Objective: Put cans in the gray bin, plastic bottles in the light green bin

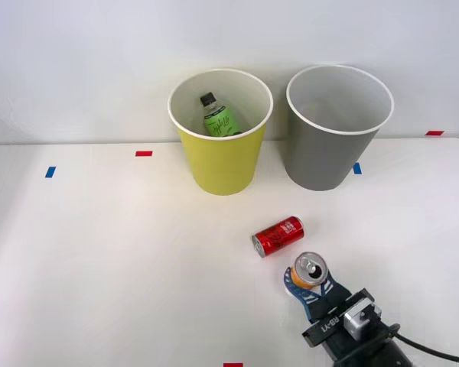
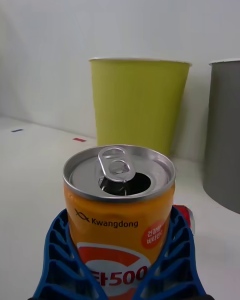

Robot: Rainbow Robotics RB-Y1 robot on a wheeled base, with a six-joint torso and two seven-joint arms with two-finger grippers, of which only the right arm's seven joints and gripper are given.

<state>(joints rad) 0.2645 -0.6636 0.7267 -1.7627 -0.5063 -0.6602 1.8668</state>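
- Front view, taken from left to right: the white table (image 1: 99, 252) is seen with small blue and red tape marks (image 1: 144, 154) along its far edge.
- The light green bin (image 1: 222, 164) is stood at the far centre, and the plastic bottle (image 1: 219, 117) with its black cap is already lying inside it.
- The gray bin (image 1: 321, 153) is placed just to the right of it, near but apart; nothing can be made out inside.
- The red can (image 1: 278, 235) is left lying on its side on the table, nearer than both bins and just far-left of the gripper.
- The orange can (image 1: 308, 271), upright and with its tab opened, is held at the near right by the right gripper (image 1: 310, 287); in the wrist view the blue ribbed fingers (image 2: 60, 260) are seen pressed against both sides of the can (image 2: 119, 205), so the jaws are clamped on it.
- The can is lifted off the table.
- Risk is judged to come from three causes: the red can could be knocked and set rolling if the carry is kept low; the light green bin, directly ahead, could be mistaken for the target; the gray rim could be struck, or the can dropped outside, if release is made too early.
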